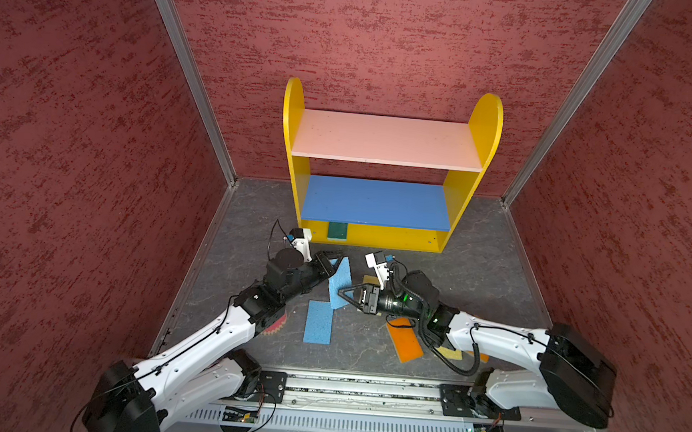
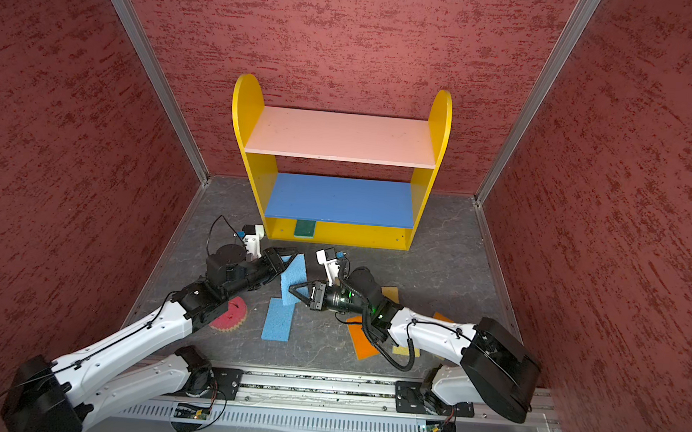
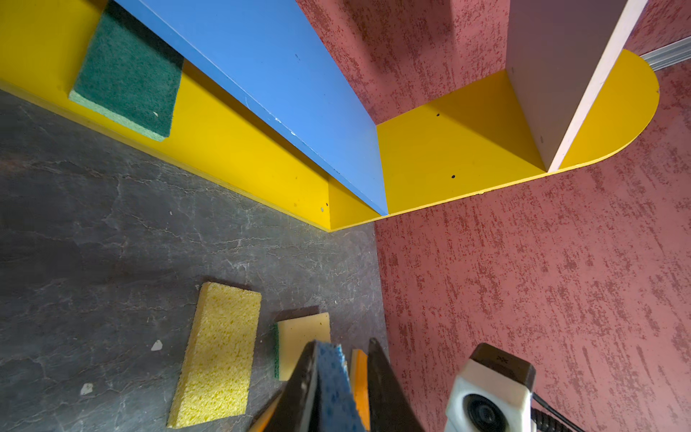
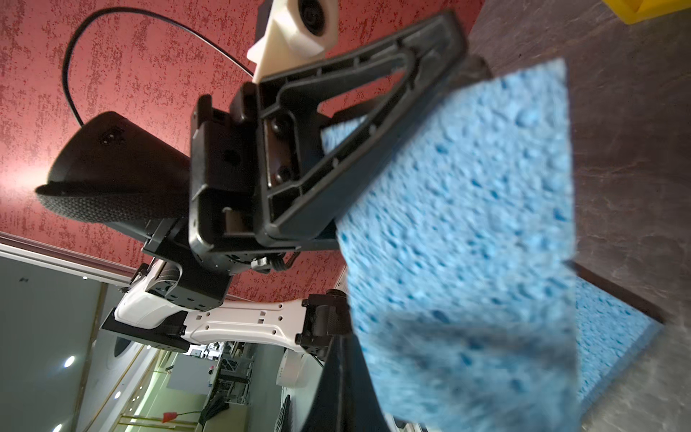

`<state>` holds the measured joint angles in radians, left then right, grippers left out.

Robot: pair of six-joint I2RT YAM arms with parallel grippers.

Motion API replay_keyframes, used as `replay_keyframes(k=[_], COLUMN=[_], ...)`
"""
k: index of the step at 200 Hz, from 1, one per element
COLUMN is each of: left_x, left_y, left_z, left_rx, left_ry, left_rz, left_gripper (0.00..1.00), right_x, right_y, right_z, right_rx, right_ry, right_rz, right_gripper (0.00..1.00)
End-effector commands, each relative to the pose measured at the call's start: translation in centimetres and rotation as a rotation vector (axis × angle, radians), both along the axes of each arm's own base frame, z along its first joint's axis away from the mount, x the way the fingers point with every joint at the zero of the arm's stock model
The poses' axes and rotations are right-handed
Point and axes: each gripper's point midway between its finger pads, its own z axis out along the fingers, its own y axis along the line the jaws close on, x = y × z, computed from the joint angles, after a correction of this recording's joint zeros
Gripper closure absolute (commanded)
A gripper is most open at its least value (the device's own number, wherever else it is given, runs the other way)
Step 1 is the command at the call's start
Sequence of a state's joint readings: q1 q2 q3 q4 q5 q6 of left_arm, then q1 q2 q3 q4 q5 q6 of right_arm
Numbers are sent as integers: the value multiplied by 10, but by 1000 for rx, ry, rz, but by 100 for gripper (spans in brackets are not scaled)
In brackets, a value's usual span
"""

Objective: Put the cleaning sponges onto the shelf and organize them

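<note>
Blue rectangular foam sponge [image 1: 338, 285] is held up on edge in front of the shelf's left half, with its long axis running toward the shelf. Right claw [image 1: 341, 293] is shut on nothing, beside the sponge end farther from the shelf. The blue foam fills much of the right wrist view [image 4: 467, 205]. Left claw [image 1: 331, 266] is at the end nearer the shelf, jaws parted with the sponge between them. The foam rests against one finger [image 3: 299, 381], and a gap shows beside the other.

Shelf [image 1: 484, 126] is a small three-tier unit with yellow round-topped side panels, a pink top board, a blue middle board and a yellow base. It stands at the back of the dark grey stone-patterned counter [image 1: 492, 252].

Green rectangular sponge [image 1: 337, 230] lies flat on the yellow base near the shelf's left panel, partly under the blue board.

On the counter in front of the shelf:
- Second blue sponge [image 1: 319, 322] lies flat, farther from the shelf than the held one.
- Orange rectangular sponge [image 1: 404, 342] lies beneath the right arm [image 1: 494, 336].
- Round pink-red scalloped sponge [image 2: 229, 317] is mostly hidden under the left arm [image 2: 152, 333].
- Pale yellow sponge [image 3: 220, 355] and green-backed yellow sponge [image 3: 303, 336] lie flat, just beside each other.
</note>
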<state>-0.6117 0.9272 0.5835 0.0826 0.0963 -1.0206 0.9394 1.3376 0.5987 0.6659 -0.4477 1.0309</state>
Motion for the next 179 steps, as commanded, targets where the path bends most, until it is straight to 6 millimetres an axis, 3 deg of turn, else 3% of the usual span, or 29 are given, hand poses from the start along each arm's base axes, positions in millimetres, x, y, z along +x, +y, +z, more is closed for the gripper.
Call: replay_keyframes(k=[1,9,14,30,56,72,100,107,119,126,137,157,179], left_x=[-2,-3,-3,-5,-4,-7,-18,-23,-29,-32,-34,-33,-31], left_y=[4,7,10,17,34,42,50,54,58,61,65,69,70], left_z=[8,8,8,11,3,-6,-38,-49,-63,-70,-77,-78,-77], left_rx=[11,24,29,35,84,109,192,208,220,218,209,185,190], left_ry=[-42,-44,-45,-72,-50,-23,74,107,141,154,172,170,169], left_rz=[4,15,28,46,100,117,98,100,102,107,122,137,143], left_gripper=[45,24,20,37,40,40,45,45,45,44,42,41,40], right_x=[6,8,11,17,30,34,21,13,-4,-12,-23,-34,-37], right_y=[-7,-11,-14,-24,-39,-51,-66,-68,-69,-68,-64,-52,-46], right_z=[12,8,7,1,-22,-48,-92,-99,-107,-108,-106,-97,-109], right_rx=[-21,-46,-56,-88,-207,-332,-568,-626,-693,-720,-754,-829,-947], right_ry=[-43,-41,-42,-42,-20,-3,15,10,8,4,-10,-60,-71], right_rz=[-37,-51,-66,-105,-168,-218,-173,-147,-73,-43,4,70,121], right_gripper=[100,100,100,100,100,100,100,92,71,56,43,26,22])
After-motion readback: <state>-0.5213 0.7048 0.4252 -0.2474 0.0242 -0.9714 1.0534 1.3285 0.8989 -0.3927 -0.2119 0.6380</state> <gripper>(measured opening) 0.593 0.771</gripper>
